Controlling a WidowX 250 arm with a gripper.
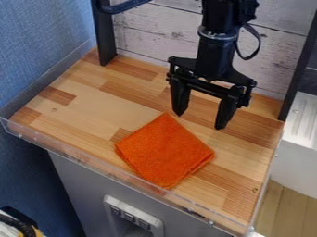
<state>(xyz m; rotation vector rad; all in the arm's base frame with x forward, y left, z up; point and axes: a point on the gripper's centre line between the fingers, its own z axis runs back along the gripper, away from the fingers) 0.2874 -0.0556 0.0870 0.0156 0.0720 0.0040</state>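
1. The black gripper [200,120] hangs down over the far part of the wooden table top [80,113], a little to the right of the middle. Its arm [217,55] comes into the scene from the top edge.
2. The jaws are released — they stand wide apart, with the tips pointing down to the table top.
3. The orange cloth [165,150] is lying flat on the table top, around the middle and toward the near side. It is turned like a diamond, with one corner pointing to the far side. Along its near right edge the layers of a fold can be seen.
4. The gripper is nearest to this far corner of the cloth. The left one of its two tips appears just beside the corner — the right one is farther from it.
5. A thin black cable [257,48] makes a loop at the right side of the arm.
6. Behind the table top there are pale wooden boards [148,34], between a black post [104,39] on the left and another black post on the right.
7. A clear plastic edge [65,150] goes along the near side of the table top.
8. Below this edge is a grey front with a light socket panel [132,216]. At the far left there is a blue wall [40,37].
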